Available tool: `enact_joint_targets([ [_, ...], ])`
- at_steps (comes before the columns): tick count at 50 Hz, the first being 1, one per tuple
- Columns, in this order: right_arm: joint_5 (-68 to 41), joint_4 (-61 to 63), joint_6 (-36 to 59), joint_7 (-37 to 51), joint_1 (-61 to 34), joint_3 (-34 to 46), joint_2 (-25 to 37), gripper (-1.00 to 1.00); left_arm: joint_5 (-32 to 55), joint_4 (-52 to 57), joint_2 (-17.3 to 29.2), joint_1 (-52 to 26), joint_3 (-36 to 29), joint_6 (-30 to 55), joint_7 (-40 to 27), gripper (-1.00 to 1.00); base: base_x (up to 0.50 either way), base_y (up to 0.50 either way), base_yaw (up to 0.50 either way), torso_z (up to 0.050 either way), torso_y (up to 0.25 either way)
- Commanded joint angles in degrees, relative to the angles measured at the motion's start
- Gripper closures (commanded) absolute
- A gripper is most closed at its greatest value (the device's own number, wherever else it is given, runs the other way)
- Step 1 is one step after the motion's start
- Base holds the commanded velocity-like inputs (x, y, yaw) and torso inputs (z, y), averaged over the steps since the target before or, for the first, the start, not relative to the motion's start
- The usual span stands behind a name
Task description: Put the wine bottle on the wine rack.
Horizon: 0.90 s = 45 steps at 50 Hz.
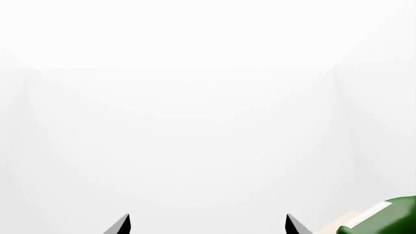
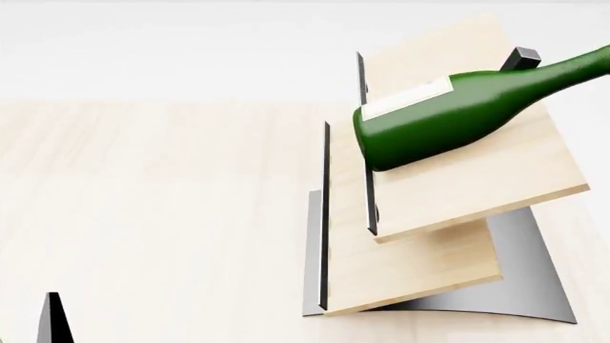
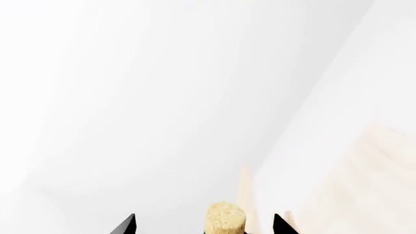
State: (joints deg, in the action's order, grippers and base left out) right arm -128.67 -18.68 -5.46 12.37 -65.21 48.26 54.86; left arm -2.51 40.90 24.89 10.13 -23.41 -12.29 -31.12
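Lying on wine rack [image 2: 458, 207] — wine bottle [image 2: 448, 121], label blank.

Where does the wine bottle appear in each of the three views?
Head view: the wine bottle lies tilted over the wine rack, upper right.
Left wrist view: its green base and label, lower right corner.
Right wrist view: only its cork, bottom centre.
Shared landmark: the bottle itself.

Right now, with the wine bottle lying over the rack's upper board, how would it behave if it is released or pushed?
The wine bottle is round and lies tilted, so it would probably roll or slide down the slanted wine rack. It looks like smooth glass, likely slippery, rigid and breakable.
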Motion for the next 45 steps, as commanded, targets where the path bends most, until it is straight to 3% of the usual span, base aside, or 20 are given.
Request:
enact_joint_targets([
  [1, -0.43, 2.73, -1.61, 0.37, 1.69, -1.34, 2.77, -1.00, -0.15, 0.06, 0.05, -0.05, -0.15, 0.08, -0.12, -1.00, 0.00, 0.00, 0.00, 0.000, 0.000],
  [14, 0.23, 12.04, -8.11, -1.07, 8.03, -3.59, 6.61, -1.00, -0.12, -0.24, 0.16, -0.17, -0.23, -0.10, -0.23, -1.00, 0.00, 0.00, 0.00, 0.000, 0.000],
  [23, 2.63, 19.69, -19.63, -1.99, 15.71, -6.21, 10.45, -1.00, -0.25, -0.38, 0.14, -0.29, -0.48, -0.02, -0.24, -1.00, 0.00, 0.00, 0.00, 0.000, 0.000],
  [29, 13.30, 23.61, -30.93, 3.40, 19.07, -5.17, 11.51, -1.00, -0.19, -0.43, 0.21, -0.29, -0.50, -0.08, -0.31, -1.00, 0.00, 0.00, 0.00, 0.000, 0.000],
  [30, 20.30, 24.62, -35.93, 7.46, 20.11, -4.22, 11.73, -1.00, -0.26, -0.45, 0.20, -0.29, -0.54, -0.07, -0.32, -1.00, 0.00, 0.00, 0.00, 0.000, 0.000],
  [41, 34.29, 28.29, -50.26, 11.24, 27.84, -4.12, 10.93, -1.00, -0.33, -0.47, 0.28, -0.26, -0.60, -0.11, -0.48, -1.00, 0.00, 0.00, 0.00, 0.000, 0.000],
  [45, 48.23, 26.72, -51.58, 19.49, 29.39, -2.58, 10.44, -1.00, -0.29, -0.48, 0.28, -0.32, -0.63, 0.00, -0.51, -1.00, 0.00, 0.00, 0.00, 0.000, 0.000],
])
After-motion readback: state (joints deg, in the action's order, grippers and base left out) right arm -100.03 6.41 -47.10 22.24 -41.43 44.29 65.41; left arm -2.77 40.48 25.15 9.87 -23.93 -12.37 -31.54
